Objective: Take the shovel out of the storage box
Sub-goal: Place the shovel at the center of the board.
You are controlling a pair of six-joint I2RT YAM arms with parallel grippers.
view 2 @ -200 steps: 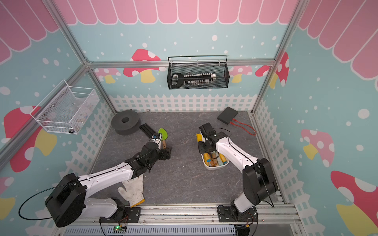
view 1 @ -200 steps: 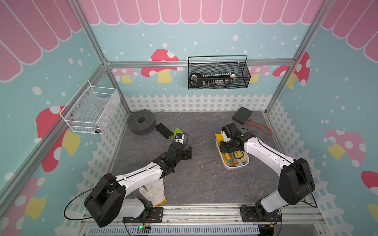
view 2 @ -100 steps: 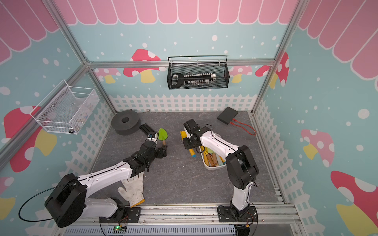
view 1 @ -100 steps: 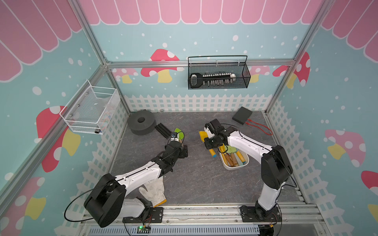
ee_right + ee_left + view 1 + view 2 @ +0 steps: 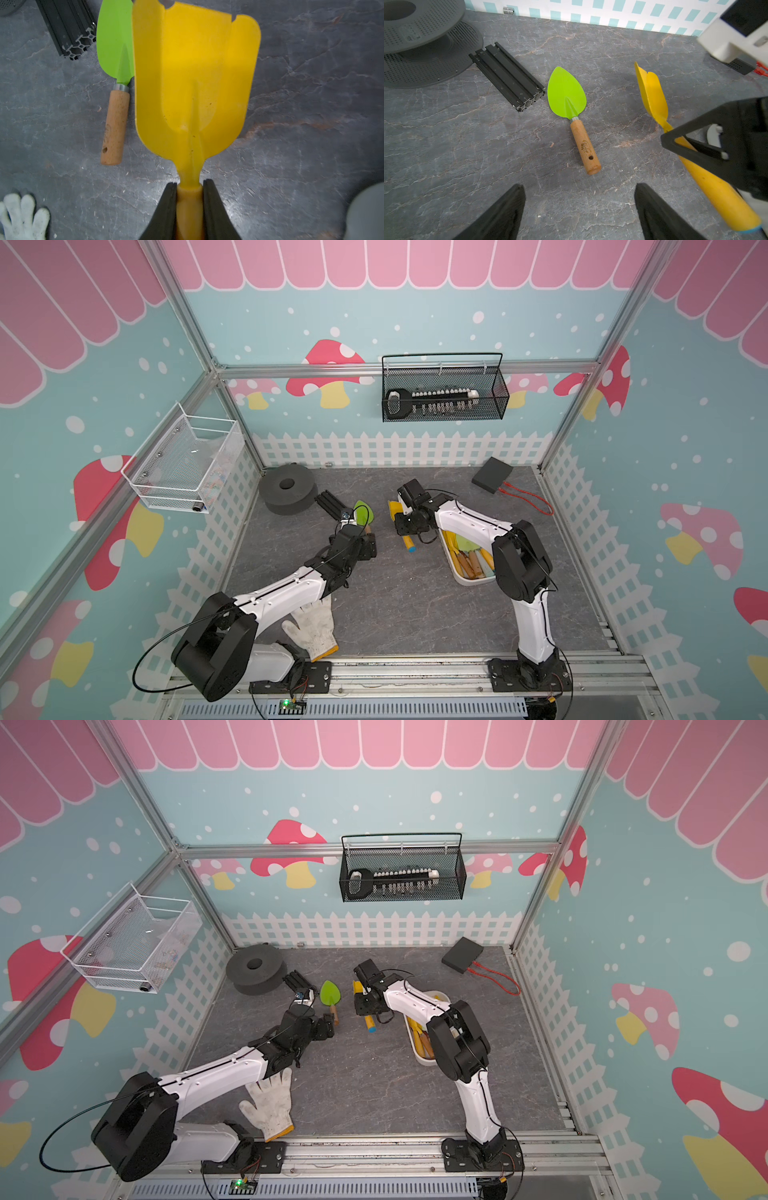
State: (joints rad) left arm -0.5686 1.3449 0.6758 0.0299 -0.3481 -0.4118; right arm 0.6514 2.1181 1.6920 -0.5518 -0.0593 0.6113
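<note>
One yellow shovel (image 5: 193, 72) is outside the storage box (image 5: 469, 581), at ten o'clock of it in both top views, pinched by its handle in the right gripper (image 5: 189, 185); the left gripper (image 5: 579, 185), jaws spread, hovers at six o'clock of the green trowel (image 5: 566, 93).

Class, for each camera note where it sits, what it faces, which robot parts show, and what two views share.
Top views: high in front, looking down at the table; both arms show.
Left wrist: faces the green shovel past its open left pincer.
Right wrist: faces the yellow shovel clamped in the right pincer.
Wrist views share both shovels.
</note>
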